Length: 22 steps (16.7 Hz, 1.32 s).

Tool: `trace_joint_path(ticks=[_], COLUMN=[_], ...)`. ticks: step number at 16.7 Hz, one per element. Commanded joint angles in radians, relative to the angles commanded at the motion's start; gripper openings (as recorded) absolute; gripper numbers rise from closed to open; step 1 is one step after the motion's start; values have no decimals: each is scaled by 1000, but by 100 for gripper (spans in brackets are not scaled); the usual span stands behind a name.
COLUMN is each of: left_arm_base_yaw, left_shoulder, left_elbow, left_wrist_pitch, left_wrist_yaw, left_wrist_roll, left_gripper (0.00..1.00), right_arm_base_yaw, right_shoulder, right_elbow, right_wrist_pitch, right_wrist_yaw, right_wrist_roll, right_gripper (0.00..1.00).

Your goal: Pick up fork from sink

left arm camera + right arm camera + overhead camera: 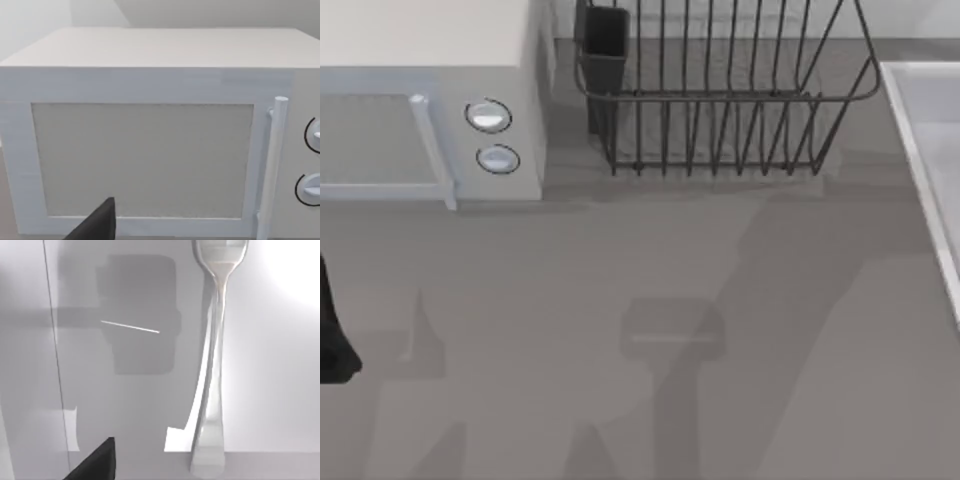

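As we hung over the sink [280,365] | fork [212,365] lay lengthwise ahead of right fingers [97,462] | finger state: cannot tell | left arm parked by microwave [150,100]

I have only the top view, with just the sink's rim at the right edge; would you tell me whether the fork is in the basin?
Observer: Yes. The right wrist view shows the fork lying on the pale floor of the sink.
Operator: Is the right gripper on it yet?
Observer: No. A dark tip of the right gripper sits apart from the fork, not touching it.
Operator: And what does the left arm face?
Observer: The left gripper points at the door of the white box with knobs.
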Motion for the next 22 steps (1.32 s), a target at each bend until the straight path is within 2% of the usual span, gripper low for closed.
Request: trace_joint_path(ticks=[9,15,22], left_arm_base_yaw=[0,0,0], left_shoulder=[0,0,0], left_elbow=[0,0,0], left_wrist_pitch=[0,0,0], left_wrist_yaw=[0,0,0], left_wrist_roll=[0,0,0], left_gripper=[100,100,100], right_arm_base_yaw=[-4,-4,-4], right_shoulder=[202,225,225], right_elbow=[-176,-193,-193], right_wrist_pitch=[392,422,422], right_wrist_yaw=[2,2,2], right_wrist_roll=[3,3,3], right_gripper=[100,100,47])
